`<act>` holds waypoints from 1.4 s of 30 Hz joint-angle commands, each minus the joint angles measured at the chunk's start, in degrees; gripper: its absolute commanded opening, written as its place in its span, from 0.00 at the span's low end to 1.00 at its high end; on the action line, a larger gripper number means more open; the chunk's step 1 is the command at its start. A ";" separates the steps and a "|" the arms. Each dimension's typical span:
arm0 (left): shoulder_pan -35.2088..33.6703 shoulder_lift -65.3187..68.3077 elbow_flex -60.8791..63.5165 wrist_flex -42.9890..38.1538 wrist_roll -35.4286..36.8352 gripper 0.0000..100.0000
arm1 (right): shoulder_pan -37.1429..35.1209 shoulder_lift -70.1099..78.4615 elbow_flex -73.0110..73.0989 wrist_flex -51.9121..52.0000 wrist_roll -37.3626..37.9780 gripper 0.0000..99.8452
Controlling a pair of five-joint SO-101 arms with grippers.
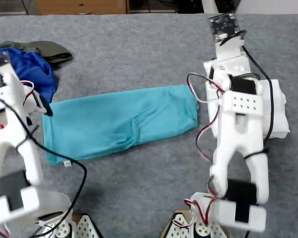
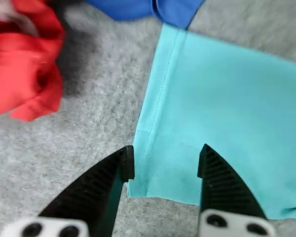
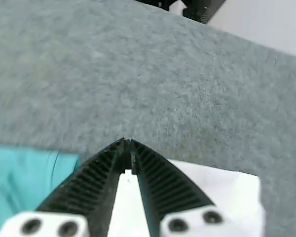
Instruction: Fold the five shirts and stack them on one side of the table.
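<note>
Left wrist view puts my left tool right over a corner of the teal shirt. Its two jaws are spread wide, one just off the edge over the gray worktop and one over the cloth. I think it is set like that so the corner sits between the jaws and I can pinch it for the next fold. The teal shirt lies flat in the middle of the worktop. In the high view it looks like a long strip, so I judge it is folded in from the sides but not yet folded short. My right tool is closed tight with nothing in it. It hangs above a white shirt that lies folded by the other end of the teal shirt. I guess that white shirt is the start of the pile, on the right side. The high view gives me the whole teal strip from end to end, plus a blue shirt and a dark green shirt bunched up at the far left. The left wrist view gives me the hem and the stitching up close, and a crumpled red shirt near the blue one. The right wrist view lets me see that the right jaws are shut, which I could not tell from up high.
</note>
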 commanded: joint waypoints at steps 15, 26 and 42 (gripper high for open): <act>-3.96 13.41 -7.30 0.09 -5.45 0.25 | -3.21 9.27 6.29 -20.40 -3.34 0.00; -4.92 12.97 4.13 -6.86 -7.30 0.23 | -3.30 9.36 6.29 -20.48 -3.25 0.00; -1.76 13.41 3.60 -10.81 -11.69 0.23 | -4.09 10.68 6.20 -20.66 -0.97 0.00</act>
